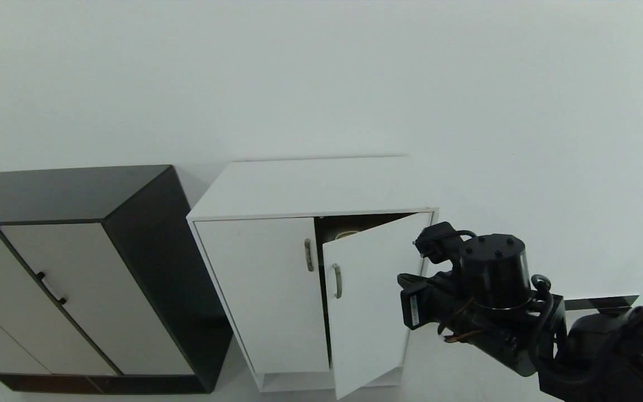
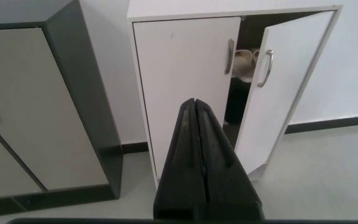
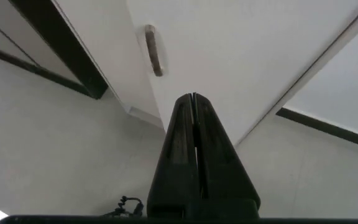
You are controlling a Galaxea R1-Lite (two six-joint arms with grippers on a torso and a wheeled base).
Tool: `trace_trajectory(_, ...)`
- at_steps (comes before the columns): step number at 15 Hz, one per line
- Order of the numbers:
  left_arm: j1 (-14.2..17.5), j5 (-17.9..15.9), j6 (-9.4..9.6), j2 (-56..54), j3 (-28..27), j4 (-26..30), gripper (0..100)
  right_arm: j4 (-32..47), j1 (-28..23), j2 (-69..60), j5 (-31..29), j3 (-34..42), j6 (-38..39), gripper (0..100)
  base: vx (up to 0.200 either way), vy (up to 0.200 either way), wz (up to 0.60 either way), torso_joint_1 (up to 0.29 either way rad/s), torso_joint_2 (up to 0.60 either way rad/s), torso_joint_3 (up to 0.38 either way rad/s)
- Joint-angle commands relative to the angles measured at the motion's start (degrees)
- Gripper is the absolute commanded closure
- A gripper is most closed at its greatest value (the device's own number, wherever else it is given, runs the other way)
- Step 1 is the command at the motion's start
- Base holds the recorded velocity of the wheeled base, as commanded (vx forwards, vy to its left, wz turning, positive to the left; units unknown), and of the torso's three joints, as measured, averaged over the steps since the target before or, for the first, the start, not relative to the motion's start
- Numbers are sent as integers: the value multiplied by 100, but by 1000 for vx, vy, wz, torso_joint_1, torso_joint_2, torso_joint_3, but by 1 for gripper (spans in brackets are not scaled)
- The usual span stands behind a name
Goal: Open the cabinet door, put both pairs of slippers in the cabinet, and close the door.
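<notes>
A white two-door cabinet (image 1: pixel 310 187) stands against the wall. Its left door (image 1: pixel 263 290) is closed; its right door (image 1: pixel 372 296) hangs partly ajar, with a metal handle (image 1: pixel 337 281). Through the gap in the left wrist view, a pair of pale slippers (image 2: pixel 246 58) rests on a shelf inside. My right arm is close to the right door's outer face; my right gripper (image 3: pixel 194 99) is shut, its tip near the door (image 3: pixel 229 56) below the handle (image 3: pixel 153 50). My left gripper (image 2: pixel 194 104) is shut, empty, set back facing the cabinet's left door (image 2: pixel 185 87).
A black cabinet (image 1: pixel 76 268) with light doors stands close beside the white cabinet on its left. Pale floor (image 2: pixel 316 168) lies open in front. A dark baseboard (image 1: pixel 600 304) runs along the wall to the right.
</notes>
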Motion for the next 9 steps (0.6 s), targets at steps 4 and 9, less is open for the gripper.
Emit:
trace_trajectory(4,1,-2,2,-1,0,2,100,-782,-63,-27,1256,796,-11,100,0,0,0,0,0,0)
trace_trajectory(9,1,-2,2,-1,0,2,100,-791,-107,-62,1801,1051,-47,100,0,0,0,0,0,0)
